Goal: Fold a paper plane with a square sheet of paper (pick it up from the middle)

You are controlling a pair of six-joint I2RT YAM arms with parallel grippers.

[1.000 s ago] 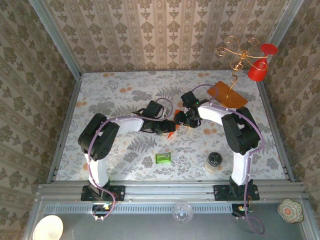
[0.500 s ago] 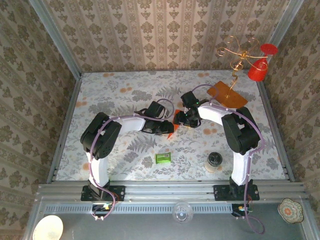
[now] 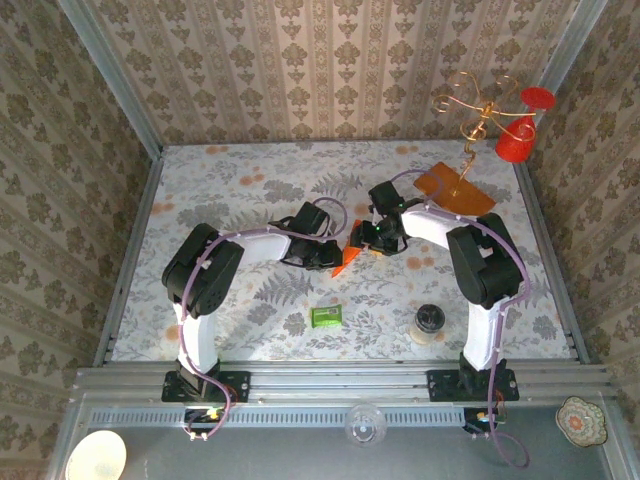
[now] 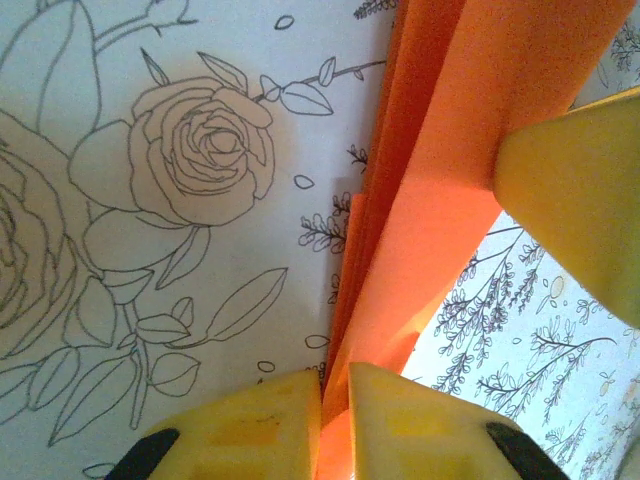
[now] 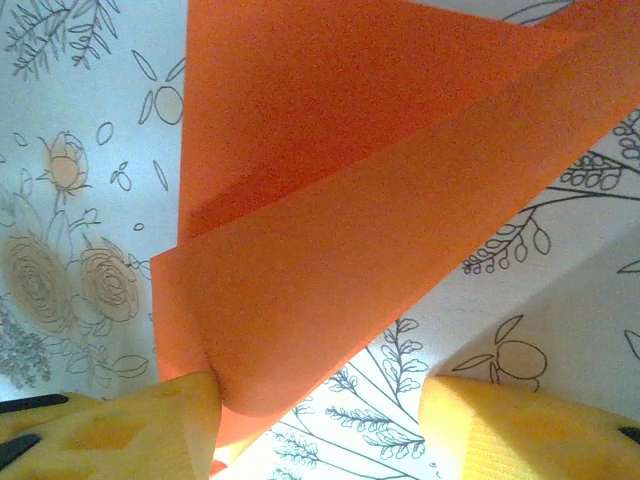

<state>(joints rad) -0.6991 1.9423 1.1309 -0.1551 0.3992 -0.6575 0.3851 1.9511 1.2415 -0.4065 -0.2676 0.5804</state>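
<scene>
Meeting over the middle of the floral table [image 3: 240,190], both arms flank the orange paper [image 5: 330,200], folded into layered, tapering flaps. The left gripper [image 4: 335,388] is nearly closed over its doubled edge. The right gripper [image 5: 320,405] gapes, one finger touching the fold.

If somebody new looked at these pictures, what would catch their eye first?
The bright orange paper, folded in layers, stands out mid-table. The left gripper is nearly closed over it; the right gripper stands open against it. In the far right corner, a gold wire stand carries a red cup.
</scene>
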